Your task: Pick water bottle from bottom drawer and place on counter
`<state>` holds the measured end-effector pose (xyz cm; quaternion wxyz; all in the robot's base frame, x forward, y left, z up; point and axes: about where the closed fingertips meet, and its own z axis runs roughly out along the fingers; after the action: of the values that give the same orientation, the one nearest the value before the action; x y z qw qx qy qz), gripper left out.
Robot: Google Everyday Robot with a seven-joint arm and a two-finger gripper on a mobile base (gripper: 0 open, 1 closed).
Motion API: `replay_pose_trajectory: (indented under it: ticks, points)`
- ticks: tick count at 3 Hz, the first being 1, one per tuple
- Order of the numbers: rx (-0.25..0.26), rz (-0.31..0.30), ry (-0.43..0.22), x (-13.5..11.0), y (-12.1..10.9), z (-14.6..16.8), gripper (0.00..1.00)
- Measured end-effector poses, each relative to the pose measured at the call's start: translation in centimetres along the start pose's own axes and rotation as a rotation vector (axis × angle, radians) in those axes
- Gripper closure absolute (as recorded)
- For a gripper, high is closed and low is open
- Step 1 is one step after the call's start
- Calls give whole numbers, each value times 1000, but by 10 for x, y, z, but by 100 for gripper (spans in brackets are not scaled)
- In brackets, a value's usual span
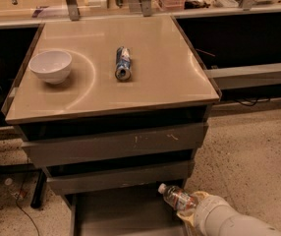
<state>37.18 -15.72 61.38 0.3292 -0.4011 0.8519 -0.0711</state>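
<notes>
We see the gripper [193, 209] at the lower right, at the end of a pale arm [234, 222], just above the right front part of the open bottom drawer [121, 211]. Its fingers are closed on the bottom end of the water bottle [176, 196]. The bottle is in the air and tilted, with its pale cap pointing up and to the left, near the front of the middle drawer [121, 177]. Above that is the top drawer [116, 144], and both look closed. On the counter [170, 73], a blue-and-white drink can [123, 63] lies on its side near the middle. A white bowl [50, 66] stands well apart, to its left.
</notes>
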Motion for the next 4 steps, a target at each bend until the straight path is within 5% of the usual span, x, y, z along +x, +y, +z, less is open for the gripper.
replay_pose_trajectory:
  ticks: [1, 3, 4]
  points:
    - [7, 0, -84, -36, -12, -17, 100]
    - [119, -110, -233, -121, -50, -69, 100]
    - [118, -110, -233, -121, -49, -69, 100]
